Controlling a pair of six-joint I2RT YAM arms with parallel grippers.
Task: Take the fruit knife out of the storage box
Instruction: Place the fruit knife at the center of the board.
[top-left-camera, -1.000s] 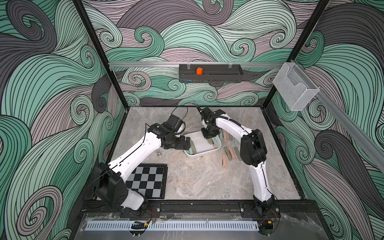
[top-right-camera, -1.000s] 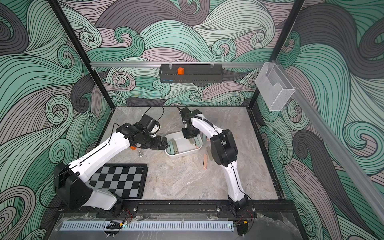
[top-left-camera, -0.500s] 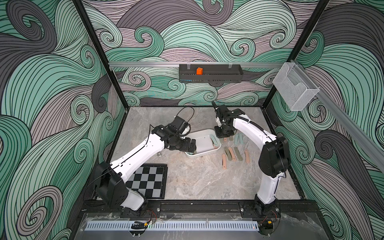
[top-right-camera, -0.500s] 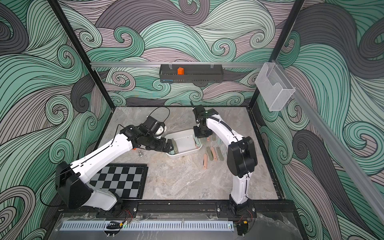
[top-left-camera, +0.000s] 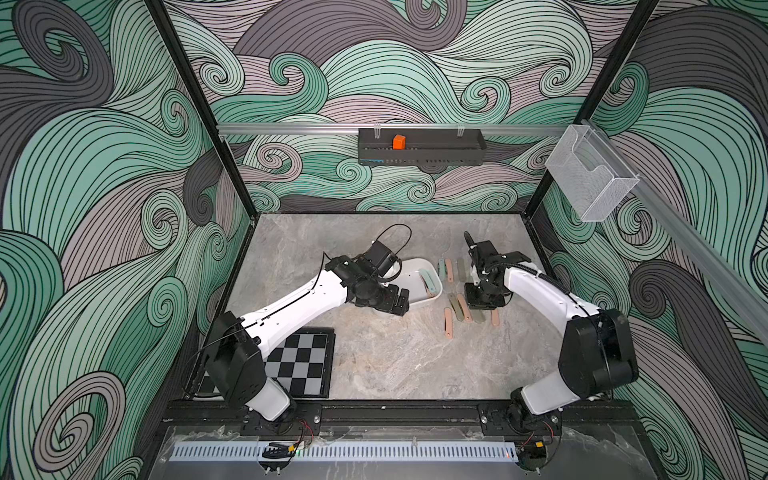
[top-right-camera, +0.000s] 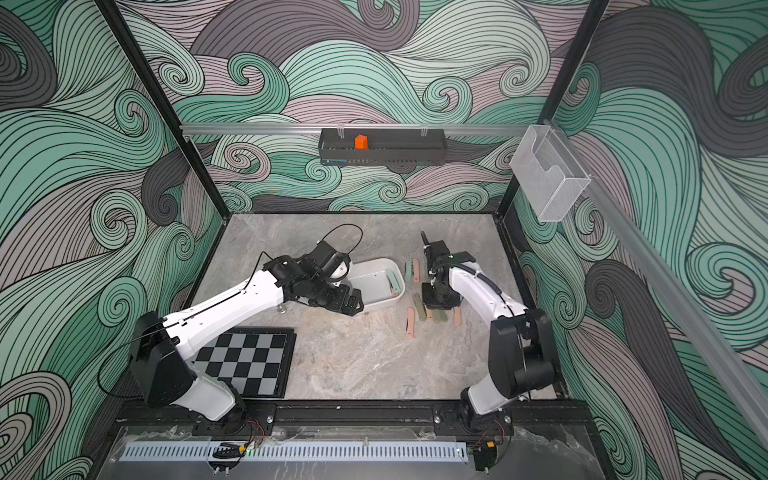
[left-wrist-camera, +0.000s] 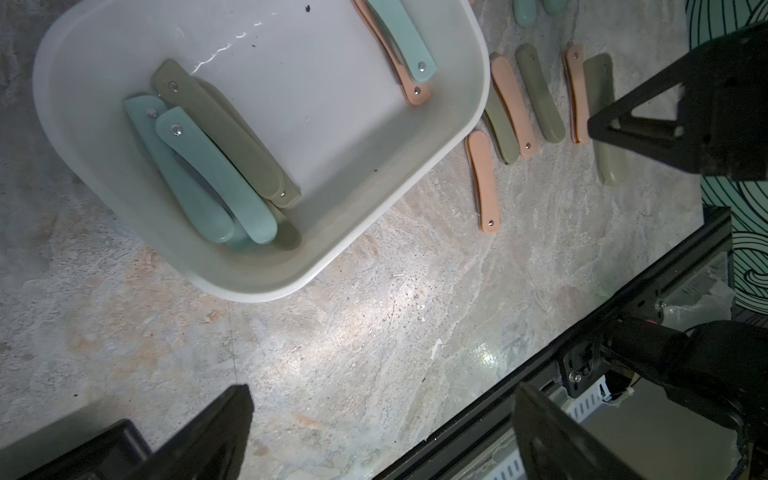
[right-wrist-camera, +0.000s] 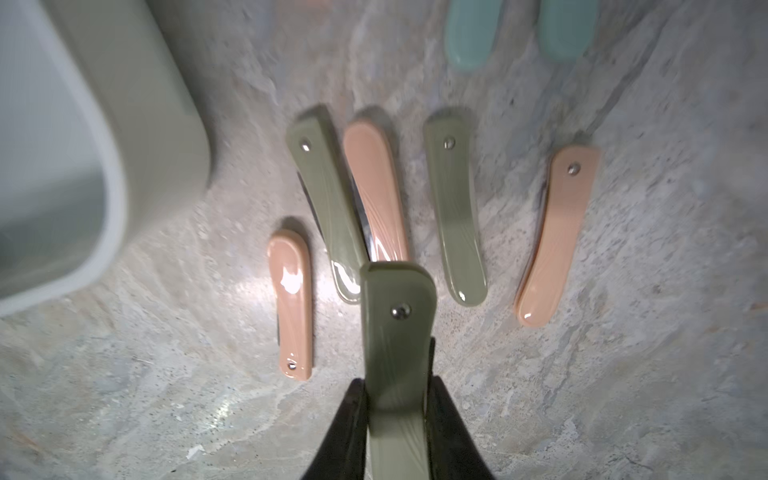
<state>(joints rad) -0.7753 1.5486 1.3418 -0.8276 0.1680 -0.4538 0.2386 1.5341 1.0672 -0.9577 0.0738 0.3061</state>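
- I am clamping an olive fruit knife (right-wrist-camera: 397, 332) in my right gripper (right-wrist-camera: 397, 386) beside the storage box (left-wrist-camera: 469, 120); dropping it carelessly would scatter the neighbouring knives (right-wrist-camera: 457, 216).
- My left gripper (left-wrist-camera: 380, 399) is gaping empty.

You are seeing an olive-green fruit knife (right-wrist-camera: 397, 332) sitting between the right gripper's (right-wrist-camera: 397, 384) black fingers (right-wrist-camera: 347, 428). Just ahead of that gripper, peach knives (right-wrist-camera: 552, 241) and olive knives (right-wrist-camera: 455, 216) are lying on grey-beige marbled tabletop (right-wrist-camera: 623, 374), beside the white storage box (right-wrist-camera: 166, 124).

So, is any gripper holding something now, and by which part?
The right gripper holds an olive folded knife by the end opposite its rivet. The left gripper is open, empty.
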